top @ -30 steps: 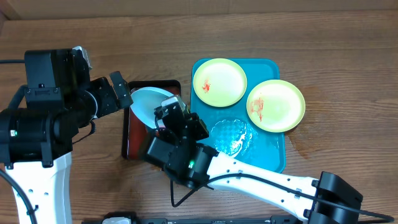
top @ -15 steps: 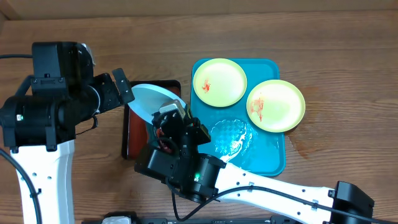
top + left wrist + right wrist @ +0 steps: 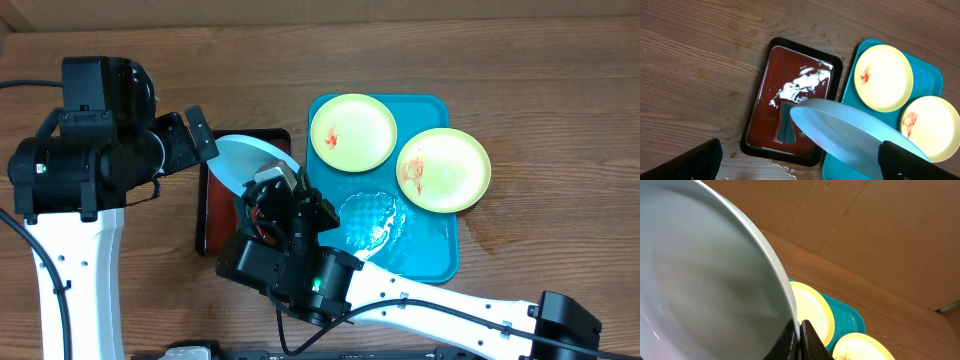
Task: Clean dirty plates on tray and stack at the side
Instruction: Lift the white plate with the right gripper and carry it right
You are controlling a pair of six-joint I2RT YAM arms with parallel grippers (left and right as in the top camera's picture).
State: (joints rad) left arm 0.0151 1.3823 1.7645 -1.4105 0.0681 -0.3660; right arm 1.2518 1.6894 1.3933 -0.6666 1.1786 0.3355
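Now, hold the pale blue plate (image 3: 855,137) over the black tray (image 3: 765,100)

On the counter (image 3: 540,80), the teal tray (image 3: 430,245) carries two smeared yellow plates (image 3: 352,132); the black tray sits just beside. The pale blue plate hangs tilted above it, rim pinched in the closed right claw (image 3: 799,340). I'd keep the tilt steady so drips land inside; the left claw (image 3: 195,140) stands splayed wide, empty
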